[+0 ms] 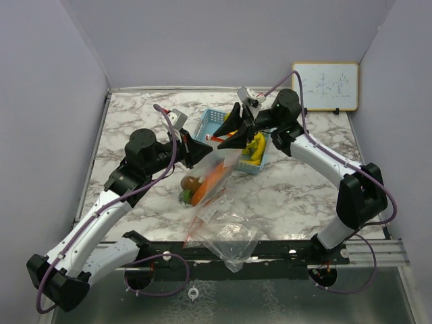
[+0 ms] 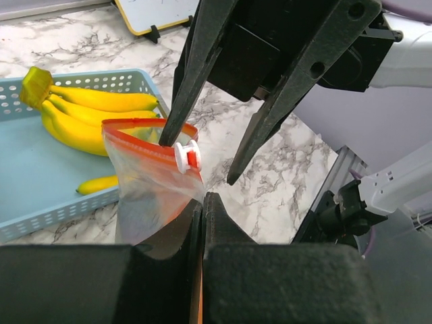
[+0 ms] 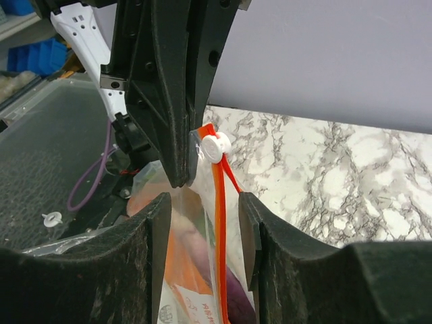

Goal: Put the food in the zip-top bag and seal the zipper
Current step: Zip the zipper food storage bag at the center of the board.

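The zip-top bag (image 1: 226, 233) hangs over the middle of the table (image 1: 304, 196), its mouth lifted; inside show an orange carrot (image 1: 209, 181), a small brown round fruit (image 1: 190, 183) and something green (image 1: 185, 196); the left jaws are pressed together on the bag's side just below its red zipper strip (image 3: 217, 202); the right jaws stand parted, one finger either side of the strip, gripping nothing, the white slider (image 3: 216, 146) just past their tips; beyond, yellow bananas (image 2: 88, 115) lie in the blue basket (image 1: 214, 119); a whiteboard (image 1: 325, 86) leans at the far wall.
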Robot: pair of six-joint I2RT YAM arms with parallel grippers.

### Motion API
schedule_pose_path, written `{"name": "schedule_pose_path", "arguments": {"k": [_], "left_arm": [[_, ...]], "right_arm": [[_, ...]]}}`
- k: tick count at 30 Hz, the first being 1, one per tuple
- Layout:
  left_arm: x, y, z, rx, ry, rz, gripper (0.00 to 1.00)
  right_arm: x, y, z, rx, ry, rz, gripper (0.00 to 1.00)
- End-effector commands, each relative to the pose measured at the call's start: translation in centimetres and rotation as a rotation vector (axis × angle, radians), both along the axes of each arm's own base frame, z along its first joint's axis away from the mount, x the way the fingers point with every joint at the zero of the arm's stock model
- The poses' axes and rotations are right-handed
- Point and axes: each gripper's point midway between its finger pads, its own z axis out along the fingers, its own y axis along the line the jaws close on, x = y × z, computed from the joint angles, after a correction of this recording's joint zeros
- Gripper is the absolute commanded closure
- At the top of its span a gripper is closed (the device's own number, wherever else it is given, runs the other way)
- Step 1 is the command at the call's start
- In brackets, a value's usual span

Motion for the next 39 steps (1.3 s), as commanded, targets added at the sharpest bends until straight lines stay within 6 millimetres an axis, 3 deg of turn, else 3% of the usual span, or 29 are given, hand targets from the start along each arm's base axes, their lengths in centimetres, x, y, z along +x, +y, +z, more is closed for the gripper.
{"name": "schedule_pose_path", "arguments": {"k": [1,10,17,22,25,26,28,33,34,36,39], "left_arm": [[-0.6,-0.6,3.0,-0.059,-0.08,-0.049,1.0],[-0.7,-0.3,2.9,-0.037,-0.077,-0.041,1.0],[-0.8,-0.3,3.0,-0.04,-0.078,-0.049,1.0],[-0.7,-0.3,3.0,-0.03,-0.081,-0.045,1.0],[-0.6,0.0,3.1,-0.025,-0.092,-0.031,1.0],[-0.5,0.0,3.2,-0.026,-0.1,-0.028,1.0],[-0.4,0.0,3.3,-0.028,-0.105,-0.025,1.0],[-0.4,-0.1,3.2,-0.027,-0.104,-0.03,1.0],[-0.3,0.0,3.1,-0.022,-0.108,-0.025,0.98],[-0.3,0.1,3.0,-0.01,-0.132,-0.021,0.73],[-0.4,0.2,3.3,-0.01,-0.176,-0.026,0.48]], "right_arm": [[0.4,0.4,1.0,0.026,-0.05,-0.029,0.56],[2.0,0.6,2.2,0.039,-0.106,-0.125,0.51],[0.5,0.6,0.2,0.023,-0.034,0.009,0.49],[-1.8,-0.4,-0.8,-0.006,0.03,0.117,0.68],[-2.6,-0.8,-1.4,-0.032,0.05,0.127,0.7],[-2.7,-0.9,-1.5,-0.037,0.059,0.116,0.74],[-2.4,-0.8,-1.6,-0.034,0.054,0.067,0.93],[-1.2,-0.7,-0.3,-0.019,0.015,-0.065,0.98],[-0.7,-0.7,0.2,-0.018,-0.001,-0.101,0.98],[-0.4,-0.8,0.7,-0.023,-0.023,-0.141,0.98],[-0.5,-1.0,1.4,-0.026,-0.045,-0.149,0.98]]}}
